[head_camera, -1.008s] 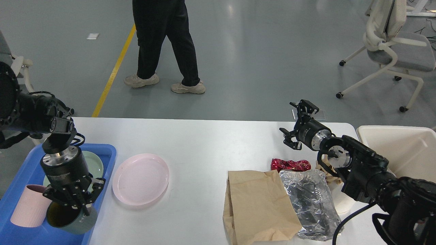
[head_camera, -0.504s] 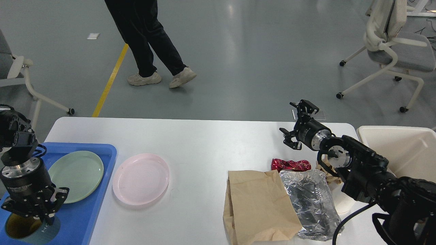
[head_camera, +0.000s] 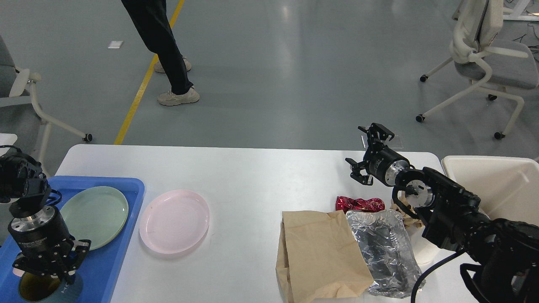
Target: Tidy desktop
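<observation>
The white desktop (head_camera: pixel 252 172) holds a pink plate (head_camera: pixel 174 221), a brown paper bag (head_camera: pixel 320 256), a crumpled foil sheet (head_camera: pixel 383 250) and a red wrapper (head_camera: pixel 359 204). My left gripper (head_camera: pixel 50 271) points down at the near left end of the blue tray (head_camera: pixel 130 198). It is shut on the rim of a grey-green mug (head_camera: pixel 42 289) that stands low in the tray. A pale green plate (head_camera: pixel 94 216) lies in the tray beside it. My right gripper (head_camera: pixel 365 153) is open and empty, above the desktop beyond the red wrapper.
A cream bin (head_camera: pixel 492 181) stands at the desktop's right end. Crumpled brown paper (head_camera: pixel 400 207) lies under my right arm. A person (head_camera: pixel 162 46) walks on the floor beyond the desk. Office chairs stand at far right (head_camera: pixel 488 63) and far left.
My left gripper carried the mug left along the tray, off the green plate, then edged slightly right. The pink cup is now mostly hidden. The person walked left. My right arm stayed still.
</observation>
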You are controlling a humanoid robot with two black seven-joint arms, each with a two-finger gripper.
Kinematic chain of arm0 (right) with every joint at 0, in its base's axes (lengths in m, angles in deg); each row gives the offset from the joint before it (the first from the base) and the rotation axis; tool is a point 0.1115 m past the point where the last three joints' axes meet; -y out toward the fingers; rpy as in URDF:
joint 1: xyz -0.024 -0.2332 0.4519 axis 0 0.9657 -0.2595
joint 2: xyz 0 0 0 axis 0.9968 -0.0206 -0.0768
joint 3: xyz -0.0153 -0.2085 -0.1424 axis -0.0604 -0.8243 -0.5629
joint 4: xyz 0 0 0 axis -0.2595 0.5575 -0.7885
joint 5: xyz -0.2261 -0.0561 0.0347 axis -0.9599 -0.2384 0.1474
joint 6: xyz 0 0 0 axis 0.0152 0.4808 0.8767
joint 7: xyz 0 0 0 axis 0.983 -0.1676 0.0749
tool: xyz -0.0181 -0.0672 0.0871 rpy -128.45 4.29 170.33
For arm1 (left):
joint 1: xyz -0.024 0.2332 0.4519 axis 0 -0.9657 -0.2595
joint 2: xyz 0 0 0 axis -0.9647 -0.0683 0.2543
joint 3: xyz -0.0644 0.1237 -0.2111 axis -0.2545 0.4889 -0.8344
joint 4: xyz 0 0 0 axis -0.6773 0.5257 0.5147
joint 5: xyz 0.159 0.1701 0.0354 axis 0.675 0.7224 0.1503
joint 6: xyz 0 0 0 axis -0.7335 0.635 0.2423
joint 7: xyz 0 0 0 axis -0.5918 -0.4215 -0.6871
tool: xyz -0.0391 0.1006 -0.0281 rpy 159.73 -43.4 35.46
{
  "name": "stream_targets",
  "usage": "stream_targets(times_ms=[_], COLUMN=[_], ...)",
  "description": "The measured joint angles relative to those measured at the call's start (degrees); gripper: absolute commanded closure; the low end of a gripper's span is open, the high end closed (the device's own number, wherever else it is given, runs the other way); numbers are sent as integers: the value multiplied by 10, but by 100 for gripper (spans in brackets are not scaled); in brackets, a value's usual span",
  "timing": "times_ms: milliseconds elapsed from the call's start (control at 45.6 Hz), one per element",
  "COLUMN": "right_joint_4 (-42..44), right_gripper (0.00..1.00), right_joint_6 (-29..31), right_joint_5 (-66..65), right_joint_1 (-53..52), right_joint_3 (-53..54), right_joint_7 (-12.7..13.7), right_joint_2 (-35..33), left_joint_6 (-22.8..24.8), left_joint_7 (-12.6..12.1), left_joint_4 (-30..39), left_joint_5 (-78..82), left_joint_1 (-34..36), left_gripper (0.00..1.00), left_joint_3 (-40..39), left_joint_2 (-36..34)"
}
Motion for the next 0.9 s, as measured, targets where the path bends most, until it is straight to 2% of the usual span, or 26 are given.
stream_targets(times_ms=[132, 395, 570, 767, 811, 899], right_joint_4=[0, 0, 0, 0, 0, 0], right_gripper=[0, 0, 0, 0, 0, 0], right_joint_6=[0, 0, 0, 0, 0, 0], right_joint_5=[0, 0, 0, 0, 0, 0], right_joint_1=[0, 0, 0, 0, 0, 0], right_joint_3=[0, 0, 0, 0, 0, 0], right_joint_7=[0, 0, 0, 0, 0, 0], right_joint_2=[0, 0, 0, 0, 0, 0], left_joint_6=[0, 0, 0, 0, 0, 0], left_joint_7=[-1, -2, -2, -1, -1, 2], left_joint_4=[0, -1, -1, -1, -1, 0], left_joint_5=[0, 0, 0, 0, -1, -4], left_joint_1=[-5, -26, -29, -29, -28, -27], left_gripper=[94, 78, 57, 18, 14, 11], left_joint_3=[-2, -3, -3, -2, -2, -3], left_joint_2=[2, 8, 8, 8, 8, 7])
